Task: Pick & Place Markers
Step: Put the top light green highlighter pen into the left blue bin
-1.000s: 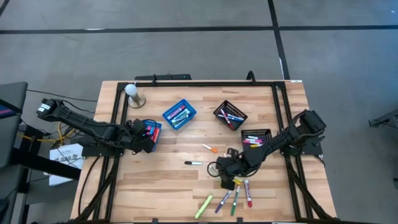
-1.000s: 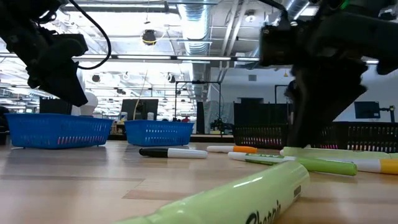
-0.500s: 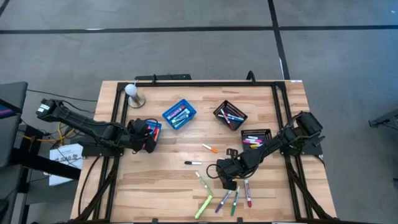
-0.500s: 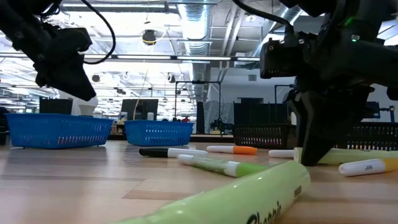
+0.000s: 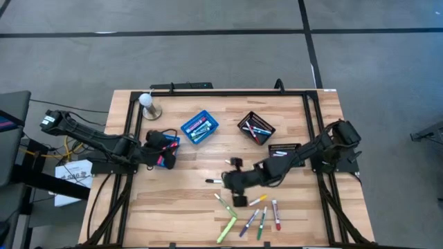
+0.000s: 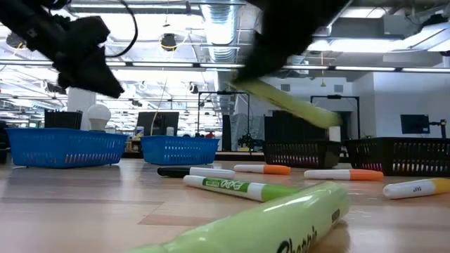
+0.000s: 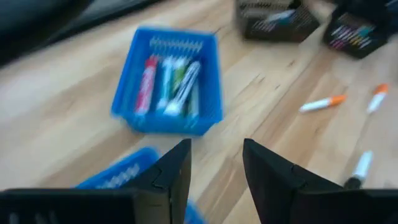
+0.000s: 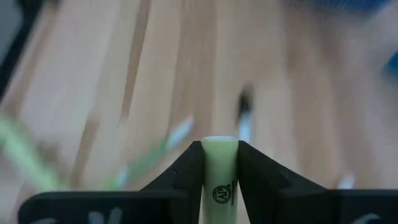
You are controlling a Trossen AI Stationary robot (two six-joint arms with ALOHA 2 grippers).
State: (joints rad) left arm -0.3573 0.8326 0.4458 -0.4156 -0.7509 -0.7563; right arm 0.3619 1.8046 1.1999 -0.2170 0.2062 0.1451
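While the right gripper (image 8: 219,163) hangs above the middle of the wooden table (image 5: 180,207), its fingers (image 8: 186,171) are clamped on a pale green marker (image 8: 219,165) whose end pokes out between them; in the low view the same green marker (image 6: 288,104) is lifted clear of the tabletop and tilted; in the high view this gripper (image 5: 235,185) sits just beside the black-and-white marker (image 5: 213,180) lying at the table's centre; loose markers (image 5: 250,220) lie scattered near the table's front edge, with a large light-green one (image 6: 281,218) closest to the low camera; two orange-capped ones (image 6: 261,169) lie farther back on the table; more markers fill the blue basket (image 5: 199,127) toward the table's rear and the two black mesh baskets (image 5: 255,128) to its right; the left gripper (image 7: 214,171) hovers over a second blue basket (image 5: 168,146) near the table's left edge, fingers parted with nothing between them; a white bulb-shaped object (image 5: 147,102) stands at the table's rear left corner.
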